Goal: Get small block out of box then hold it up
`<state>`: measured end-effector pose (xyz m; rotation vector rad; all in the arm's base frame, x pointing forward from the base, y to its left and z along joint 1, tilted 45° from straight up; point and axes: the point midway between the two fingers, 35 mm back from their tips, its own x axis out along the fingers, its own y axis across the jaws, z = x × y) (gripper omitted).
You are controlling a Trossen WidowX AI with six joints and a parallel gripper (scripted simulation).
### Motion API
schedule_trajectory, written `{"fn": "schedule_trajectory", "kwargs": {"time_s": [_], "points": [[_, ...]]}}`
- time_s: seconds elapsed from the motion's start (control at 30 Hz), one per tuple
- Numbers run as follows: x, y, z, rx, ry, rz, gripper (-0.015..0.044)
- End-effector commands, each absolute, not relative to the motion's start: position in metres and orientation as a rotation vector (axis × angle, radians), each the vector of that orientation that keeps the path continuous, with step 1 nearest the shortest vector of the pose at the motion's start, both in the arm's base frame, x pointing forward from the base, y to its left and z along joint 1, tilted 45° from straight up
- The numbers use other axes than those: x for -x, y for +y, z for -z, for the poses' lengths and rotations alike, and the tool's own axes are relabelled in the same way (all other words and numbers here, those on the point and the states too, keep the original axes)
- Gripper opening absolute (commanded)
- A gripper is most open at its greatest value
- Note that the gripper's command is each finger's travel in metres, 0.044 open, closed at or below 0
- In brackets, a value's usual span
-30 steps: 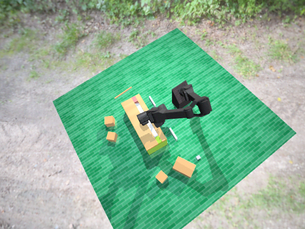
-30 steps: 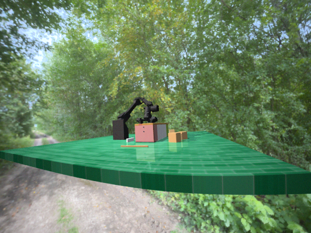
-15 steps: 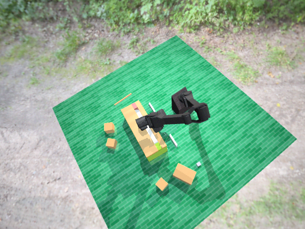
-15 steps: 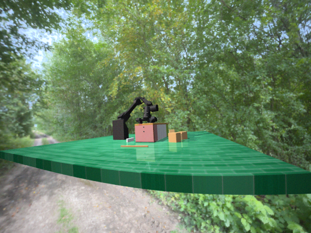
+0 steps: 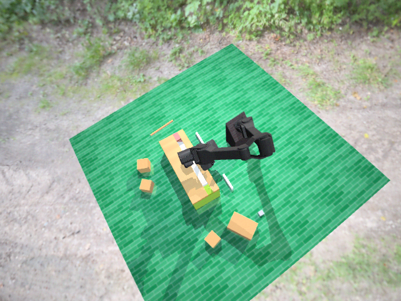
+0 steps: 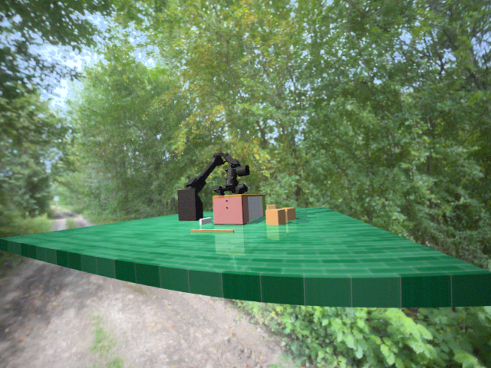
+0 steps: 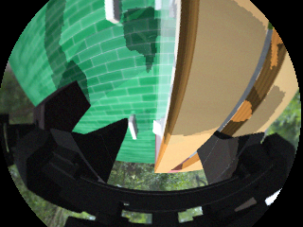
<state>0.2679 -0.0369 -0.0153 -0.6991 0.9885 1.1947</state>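
Observation:
The long box (image 5: 170, 147) (image 6: 229, 211) (image 7: 208, 71) has a wooden top with a lengthwise slot, a pink end and a lime-green end. Its clear front shows edge-on in the wrist view. My gripper (image 5: 208, 155) (image 6: 230, 192) (image 7: 158, 121) is open and empty, pointing down just above the box top near the middle of its length; one finger is over the front side, the other over the top. I cannot make out a block on the shelf; the arm and top hide much of the inside. A small grey cube (image 5: 260, 213) lies on the table, far from the gripper.
White bars (image 5: 227, 182) (image 5: 199, 137) (image 7: 133, 127) lie in front of the box. A thin wooden stick (image 5: 161, 127) (image 6: 212, 231) lies beyond the pink end. Orange blocks (image 5: 143, 165) (image 5: 146, 185) stand behind the box; a larger block (image 5: 242, 226) and another (image 5: 212, 239) stand beyond the green end.

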Motion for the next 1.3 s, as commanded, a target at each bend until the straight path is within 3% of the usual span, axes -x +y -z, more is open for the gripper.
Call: {"fn": "schedule_trajectory", "kwargs": {"time_s": [0.0,1.27], "points": [[-0.269,-0.034,0.012,0.702,0.989,-1.194,0.04],[-0.265,-0.046,0.025,0.703,0.99,-1.194,0.04]]}}
